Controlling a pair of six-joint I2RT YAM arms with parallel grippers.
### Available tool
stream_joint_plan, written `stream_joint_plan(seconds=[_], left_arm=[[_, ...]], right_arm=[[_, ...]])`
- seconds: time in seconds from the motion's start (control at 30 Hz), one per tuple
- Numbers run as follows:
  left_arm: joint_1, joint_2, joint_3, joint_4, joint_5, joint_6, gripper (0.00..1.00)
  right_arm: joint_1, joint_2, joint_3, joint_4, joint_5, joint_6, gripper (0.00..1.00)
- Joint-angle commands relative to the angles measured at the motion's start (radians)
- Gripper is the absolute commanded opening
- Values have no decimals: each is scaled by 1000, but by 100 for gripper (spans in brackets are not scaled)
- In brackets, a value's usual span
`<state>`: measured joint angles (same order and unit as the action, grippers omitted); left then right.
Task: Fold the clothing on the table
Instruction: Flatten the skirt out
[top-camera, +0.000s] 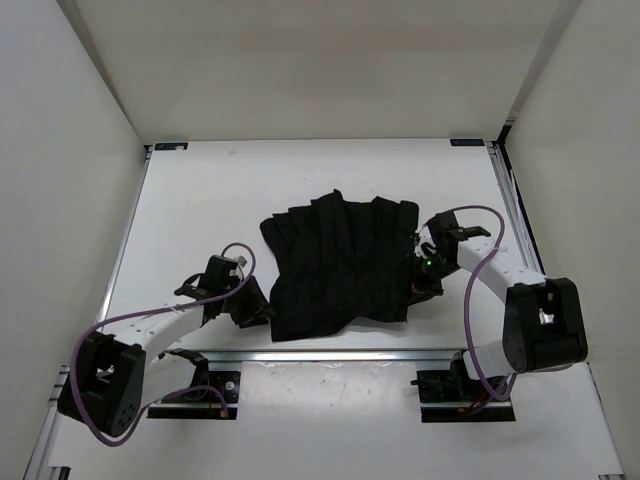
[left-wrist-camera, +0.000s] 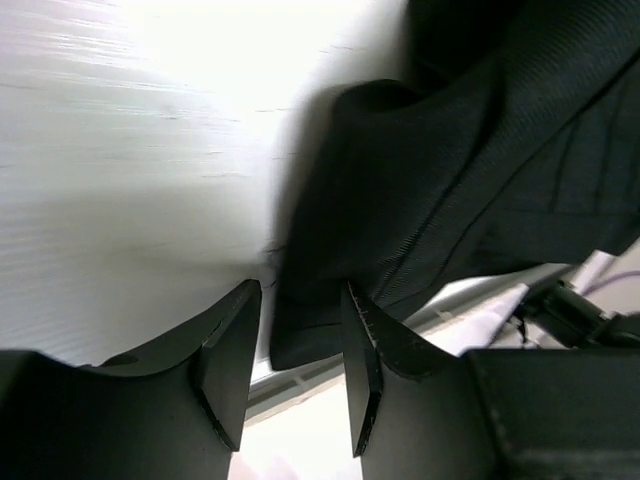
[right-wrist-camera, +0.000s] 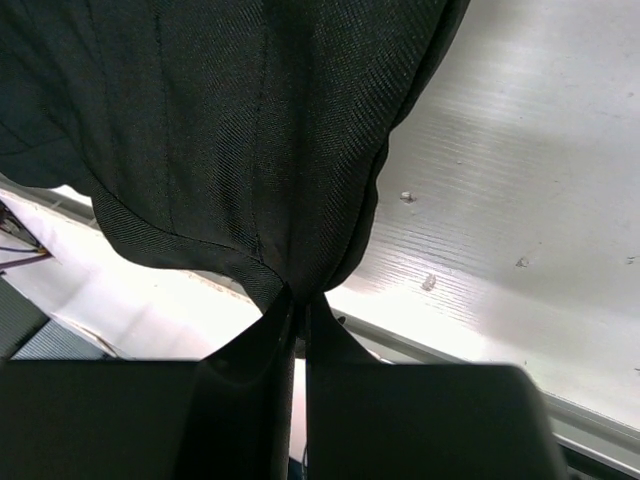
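Right jaws are clamping the clothing (top-camera: 340, 265) at its right edge — I'm seeing left jaws standing open around its left corner, so lifting risks lopsided dragging

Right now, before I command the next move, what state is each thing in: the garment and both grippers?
black pleated garment: lying rumpled on the white table, no neat fold visible.
left gripper: open, jaws apart, a garment corner at the gap but not pinched.
right gripper: shut, pinching the garment's hem at its right edge.
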<state>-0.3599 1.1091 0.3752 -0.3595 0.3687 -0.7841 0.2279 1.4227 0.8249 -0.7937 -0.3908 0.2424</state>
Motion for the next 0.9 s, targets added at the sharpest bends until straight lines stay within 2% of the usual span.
stream_joint_plan(seconds=[0.0, 0.17, 0.23, 0.37, 0.43, 0.5, 0.6, 0.67, 0.77, 0.87], left_arm=[[-27, 23, -42, 97, 33, -53, 49], [-40, 46, -91, 171, 59, -109, 48], [-56, 64, -100, 183, 41, -106, 42], [-70, 100, -96, 218, 41, -99, 0], [-42, 97, -41, 171, 29, -57, 0], [-8, 80, 55, 32, -31, 35, 0], [53, 89, 270, -114, -129, 132, 0], [53, 95, 353, -192, -181, 172, 0], [73, 81, 386, -274, -170, 210, 0], [105, 19, 326, -347, -131, 232, 0]], right_arm=[[-6, 15, 34, -39, 16, -28, 0], [10, 30, 43, -52, 26, -31, 0], [17, 32, 46, -52, 33, -29, 0], [13, 22, 54, -64, 47, -12, 0], [-4, 1, 65, -78, 43, -21, 0], [-18, -16, 75, -82, 49, -20, 0], [-47, -44, 97, -107, 20, -35, 0], [-42, -56, 109, -128, 13, -38, 0], [-6, -61, 112, -192, 29, -58, 0], [53, -122, 74, -251, -3, -54, 0]])
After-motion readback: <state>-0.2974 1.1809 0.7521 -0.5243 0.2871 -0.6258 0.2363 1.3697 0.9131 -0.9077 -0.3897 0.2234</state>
